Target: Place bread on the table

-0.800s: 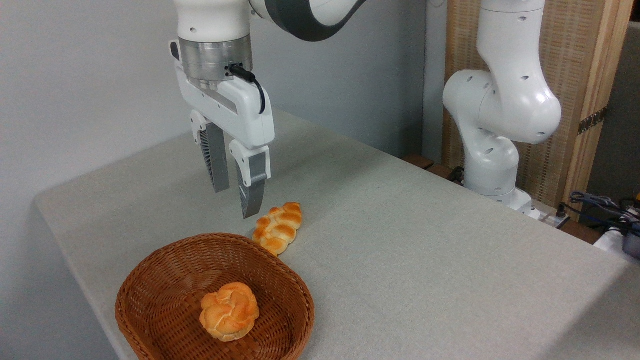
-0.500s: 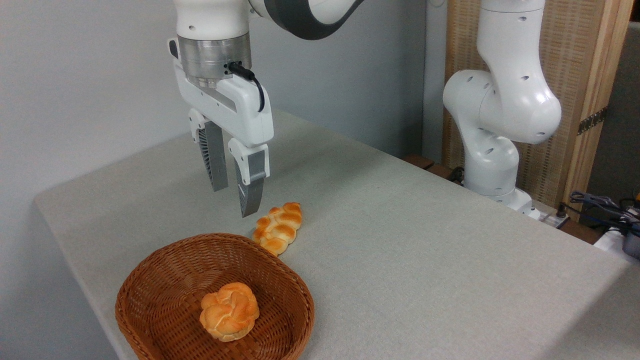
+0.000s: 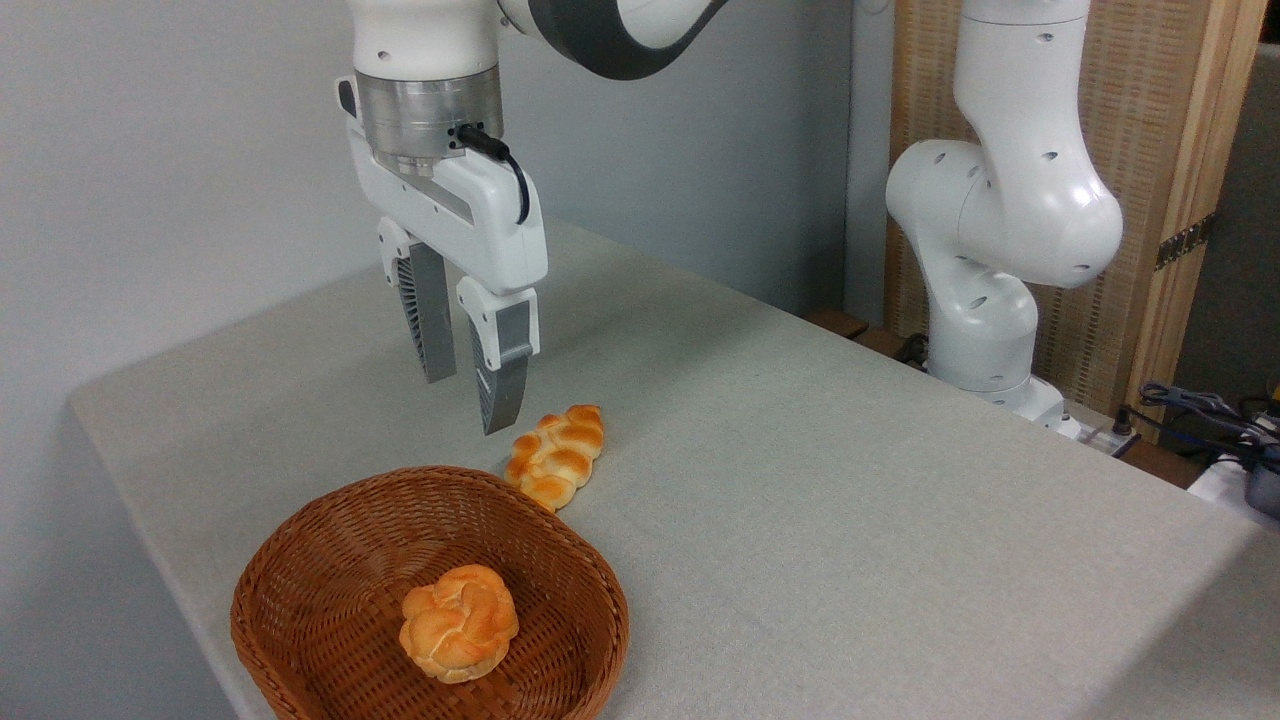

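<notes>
From the upper left of the frame the arm reaches down, its wrist vertical and the gripper [image 3: 470, 405] pointing straight at the table [image 3: 850, 480], hanging in the air above the cloth with its two grey fingers [image 3: 500, 375] wide open and nothing between them. The bread [image 3: 459, 621], a round knotted bun, lies inside the wicker basket [image 3: 330, 560] at the lower left, well below the fingertips. Just beyond the basket's far rim, a braided loaf [image 3: 556, 455] lies on the cloth, near the fingertips. A second white arm [image 3: 985, 300] stands at the right edge.
</notes>
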